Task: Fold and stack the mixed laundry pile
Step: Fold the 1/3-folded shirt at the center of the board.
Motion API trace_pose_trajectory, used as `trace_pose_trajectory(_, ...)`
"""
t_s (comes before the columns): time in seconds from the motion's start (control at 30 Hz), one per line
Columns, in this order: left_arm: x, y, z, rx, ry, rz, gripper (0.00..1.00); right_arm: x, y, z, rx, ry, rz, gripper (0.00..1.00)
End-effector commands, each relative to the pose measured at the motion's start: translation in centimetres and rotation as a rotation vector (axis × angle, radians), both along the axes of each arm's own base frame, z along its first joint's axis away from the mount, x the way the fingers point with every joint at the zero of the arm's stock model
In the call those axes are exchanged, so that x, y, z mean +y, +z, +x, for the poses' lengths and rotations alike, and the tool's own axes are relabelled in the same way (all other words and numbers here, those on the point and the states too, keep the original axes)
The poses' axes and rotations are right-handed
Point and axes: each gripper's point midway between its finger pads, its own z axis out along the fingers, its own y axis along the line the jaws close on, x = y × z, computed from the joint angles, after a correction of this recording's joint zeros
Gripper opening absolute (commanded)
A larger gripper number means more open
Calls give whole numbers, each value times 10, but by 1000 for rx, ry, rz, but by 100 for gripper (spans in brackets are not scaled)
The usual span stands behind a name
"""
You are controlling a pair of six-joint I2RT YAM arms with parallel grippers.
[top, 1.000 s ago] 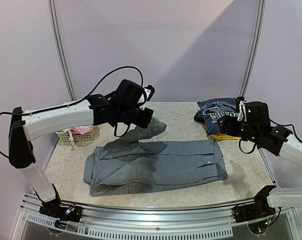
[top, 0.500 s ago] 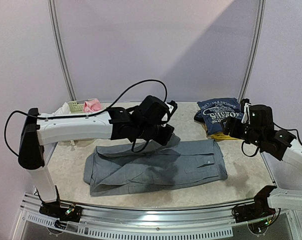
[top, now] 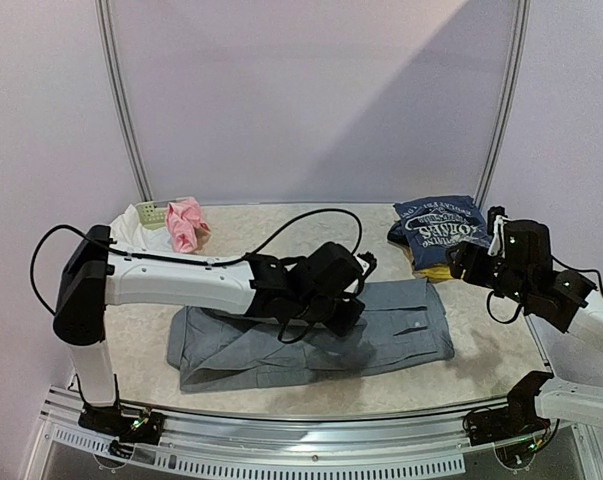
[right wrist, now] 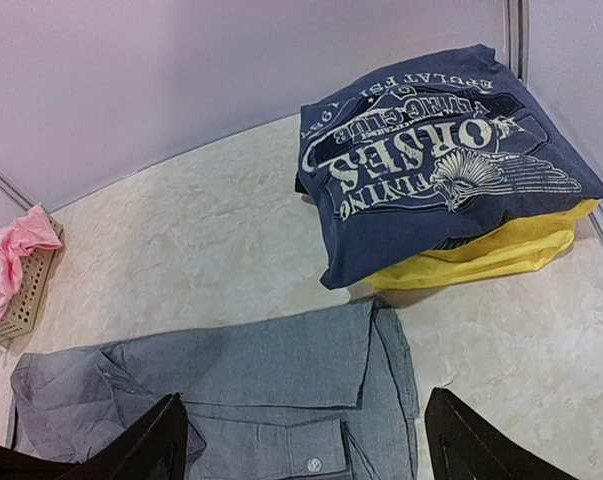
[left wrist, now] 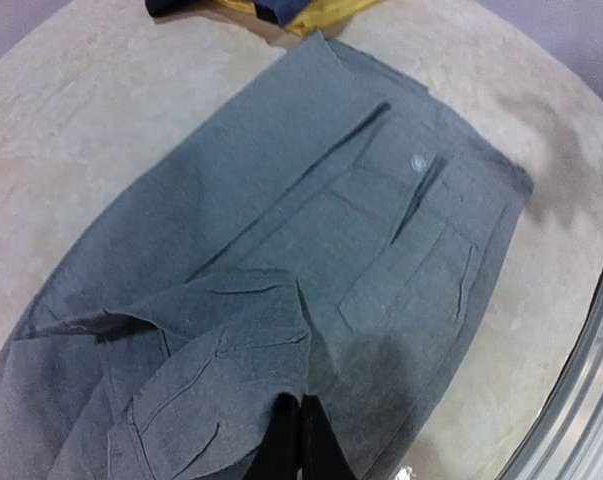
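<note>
Left jaws grasp a leg of the large grey cloth trousers (top: 411, 330), centre frame, mid-fold; next, it probably needs laying flat, edges squared. Right jaws released.

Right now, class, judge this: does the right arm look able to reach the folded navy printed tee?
Probably yes. The right arm sits close beside the navy tee, fingers open and empty, nothing standing between them; the left arm is away over the grey trousers.

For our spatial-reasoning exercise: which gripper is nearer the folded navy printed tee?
Right. The right gripper hangs open beside the navy tee; the left gripper is farther off, mid-table, shut on the grey trousers.
</note>
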Motion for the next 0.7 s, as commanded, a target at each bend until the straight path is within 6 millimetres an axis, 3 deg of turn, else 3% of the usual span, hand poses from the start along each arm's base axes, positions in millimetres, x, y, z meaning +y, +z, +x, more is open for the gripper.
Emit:
trace_pose_trajectory(0.0,8,-27,-29,61,-57,32,6,-3,-8,-6,19,-7,1,83)
trace_pose_trajectory(0.13,11,-50,-51,114,-157,66,17,1,-11,-5,24,7,7,83)
trace_pose_trajectory(0.27,1,-61,-73,152,-283,52,27,6,-13,-6,18,33,28,83)
trace_pose_trajectory(0.53,-27,-51,-121,213,-568,-69,37,11,-16,-6,29,58,32,83)
trace_pose_trajectory(0.67,-23,-48,-128,213,-614,-72,44,17,-17,-6,37,86,45,84)
